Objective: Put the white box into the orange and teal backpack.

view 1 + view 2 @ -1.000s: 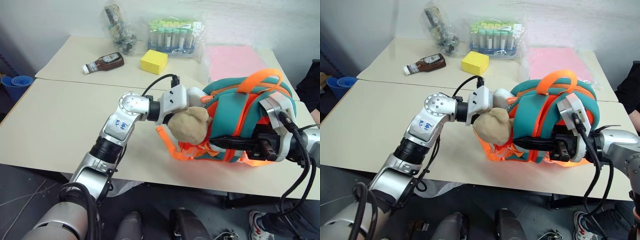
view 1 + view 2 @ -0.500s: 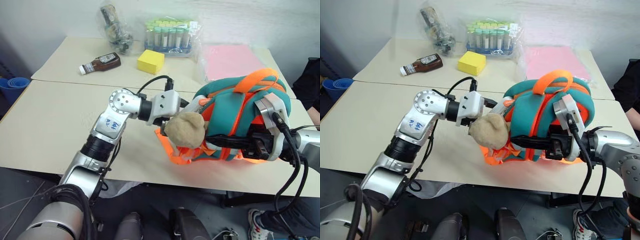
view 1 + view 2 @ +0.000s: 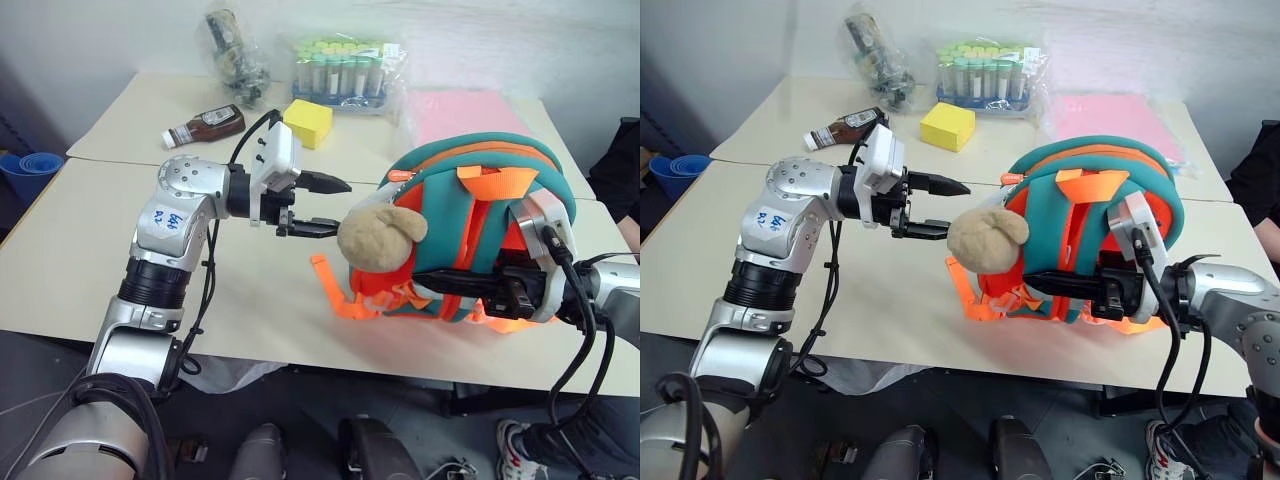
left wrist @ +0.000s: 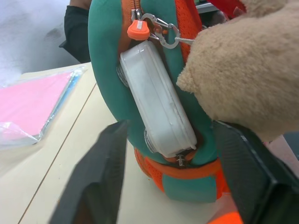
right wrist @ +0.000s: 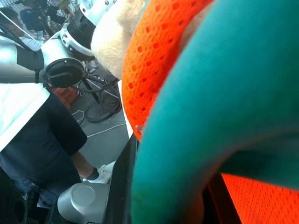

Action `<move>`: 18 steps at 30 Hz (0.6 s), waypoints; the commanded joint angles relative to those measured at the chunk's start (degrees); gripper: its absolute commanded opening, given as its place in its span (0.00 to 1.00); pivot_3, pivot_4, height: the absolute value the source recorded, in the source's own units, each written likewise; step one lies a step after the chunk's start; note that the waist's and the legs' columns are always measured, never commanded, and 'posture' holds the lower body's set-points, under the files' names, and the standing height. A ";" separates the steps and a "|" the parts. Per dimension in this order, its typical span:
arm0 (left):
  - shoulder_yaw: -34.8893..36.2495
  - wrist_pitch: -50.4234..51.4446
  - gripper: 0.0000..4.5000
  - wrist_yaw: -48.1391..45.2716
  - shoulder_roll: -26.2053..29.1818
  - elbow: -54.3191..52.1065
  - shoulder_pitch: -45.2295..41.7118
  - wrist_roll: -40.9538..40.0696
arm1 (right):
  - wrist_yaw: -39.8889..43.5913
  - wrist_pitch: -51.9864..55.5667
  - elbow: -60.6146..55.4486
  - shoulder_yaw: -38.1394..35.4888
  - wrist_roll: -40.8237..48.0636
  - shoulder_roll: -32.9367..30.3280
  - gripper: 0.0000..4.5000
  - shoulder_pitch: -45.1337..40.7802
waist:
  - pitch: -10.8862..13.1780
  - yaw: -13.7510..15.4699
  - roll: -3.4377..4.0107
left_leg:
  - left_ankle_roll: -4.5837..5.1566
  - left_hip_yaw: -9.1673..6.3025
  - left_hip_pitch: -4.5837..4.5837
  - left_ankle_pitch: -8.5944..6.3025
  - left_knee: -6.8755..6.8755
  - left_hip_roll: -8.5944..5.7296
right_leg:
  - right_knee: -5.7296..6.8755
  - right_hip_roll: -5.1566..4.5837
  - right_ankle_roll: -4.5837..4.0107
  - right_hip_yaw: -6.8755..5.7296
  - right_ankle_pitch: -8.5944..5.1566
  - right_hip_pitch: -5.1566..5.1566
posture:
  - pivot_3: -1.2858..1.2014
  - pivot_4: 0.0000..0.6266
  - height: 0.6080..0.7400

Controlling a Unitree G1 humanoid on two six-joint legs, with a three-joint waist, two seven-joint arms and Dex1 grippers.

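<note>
White box: it sits inside the open zip pocket of the backpack, seen in the left wrist view. One long face is still visible between the teal edges of the opening.
Backpack: teal and orange, it stands upright on the tabletop, on the robot's right side. An orange zip pull hangs at one end of the opening.
Plush toy: tan, it hangs on the side of the backpack that faces the left gripper.
Left gripper: it is in the air above the tabletop, just beside the plush toy and apart from the backpack. Its jaws are partly open and hold nothing.
Right gripper: it is pressed against the lower front of the backpack. Its jaws are closed on the backpack fabric.
Yellow block: it lies on the far part of the tabletop, near a bag of tubes with green caps.
Brown bottle: it lies on its side, to the left of the yellow block.
Pink sheet: it lies flat behind the backpack.
</note>
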 commanded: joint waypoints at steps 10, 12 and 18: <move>-4.12 -3.63 0.01 1.78 -4.17 1.67 -2.46 3.20 | -0.19 -0.74 -1.93 -2.52 1.89 -0.51 0.00 -0.44 | 0.00 0.23 0.00 | 0.04 0.01 -0.01 -0.02 0.05 -0.03 | -0.01 -0.02 0.02 0.01 0.01 0.02 | 0.52 0.24 1.00; -5.91 -3.98 0.01 2.05 -6.74 1.40 -1.76 3.66 | -0.50 -0.85 -2.01 -2.24 1.96 -0.15 0.00 -0.50 | 0.00 0.44 0.00 | 0.06 0.00 -0.04 -0.04 0.06 -0.02 | -0.02 -0.02 0.02 0.00 0.01 0.01 | 0.52 0.24 1.00; -9.51 -12.31 0.01 8.50 -13.43 9.81 -4.11 11.08 | -1.19 -1.21 -2.67 -1.63 2.20 0.60 0.00 0.00 | 0.00 0.44 0.00 | 0.10 0.01 -0.06 -0.06 0.11 -0.04 | -0.05 -0.01 0.05 0.01 0.03 0.01 | 0.52 0.24 1.00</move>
